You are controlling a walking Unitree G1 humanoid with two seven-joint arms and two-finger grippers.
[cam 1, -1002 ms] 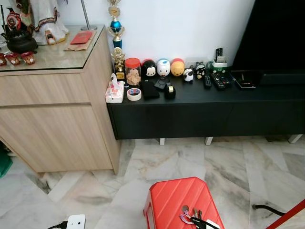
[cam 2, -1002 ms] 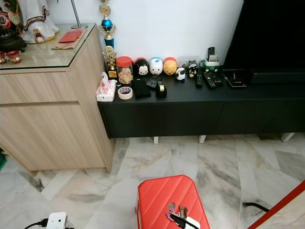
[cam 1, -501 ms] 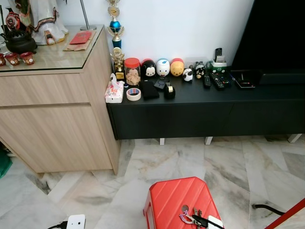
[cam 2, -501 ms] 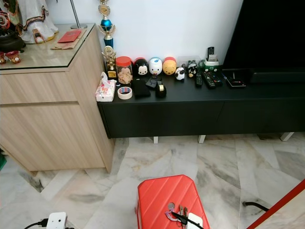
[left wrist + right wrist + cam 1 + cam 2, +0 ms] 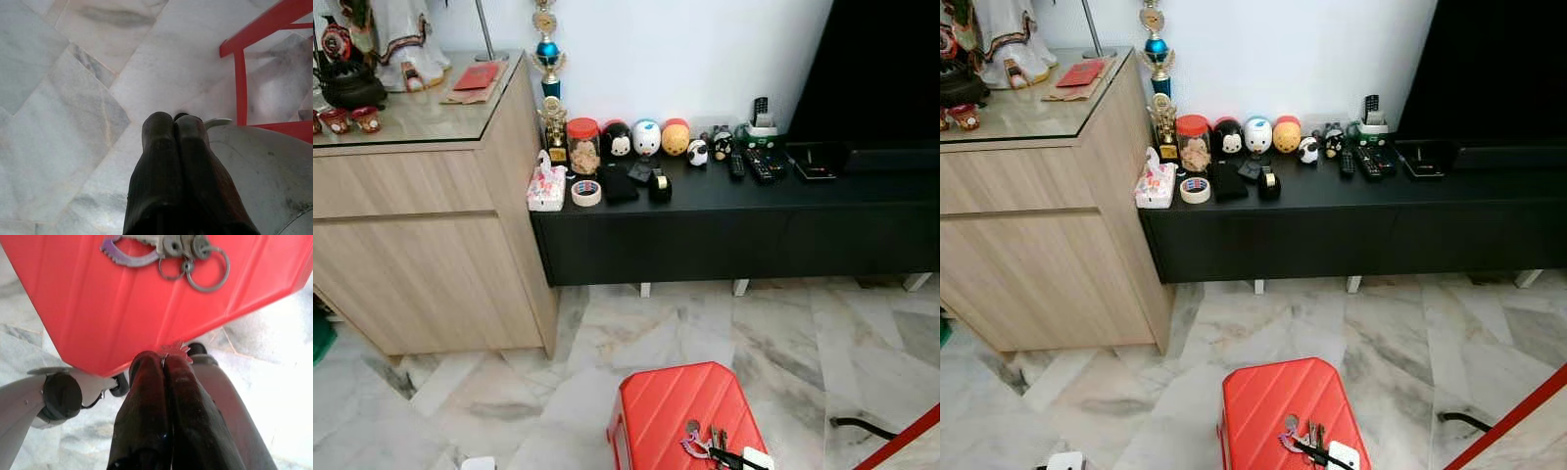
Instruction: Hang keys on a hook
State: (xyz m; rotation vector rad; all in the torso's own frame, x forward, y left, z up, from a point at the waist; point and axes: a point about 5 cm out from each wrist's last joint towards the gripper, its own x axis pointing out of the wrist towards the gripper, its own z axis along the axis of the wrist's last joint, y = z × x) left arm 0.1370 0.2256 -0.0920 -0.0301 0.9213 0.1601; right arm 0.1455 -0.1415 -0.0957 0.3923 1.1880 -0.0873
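A bunch of keys (image 5: pixel 703 443) with a purple carabiner and rings lies on the near corner of a red stool (image 5: pixel 671 406) on the marble floor, at the bottom of the eye views. In the right wrist view, my right gripper (image 5: pixel 165 360) is shut with its tips just off the stool's edge (image 5: pixel 122 308). The keys (image 5: pixel 166 247) lie a short way beyond it on the stool top, untouched. My left gripper (image 5: pixel 174 122) is shut and hangs over the floor beside the stool's red legs (image 5: pixel 240 83).
A low black TV cabinet (image 5: pixel 724 230) with small figures, jars, tape and remotes stands along the far wall. A wooden sideboard (image 5: pixel 421 264) is to its left, a dark TV (image 5: pixel 881 69) at the right. A black cable (image 5: pixel 862 426) and a red bar (image 5: pixel 901 443) lie at bottom right.
The whole picture has shifted slightly, so the camera moved. The keys stay on the stool.
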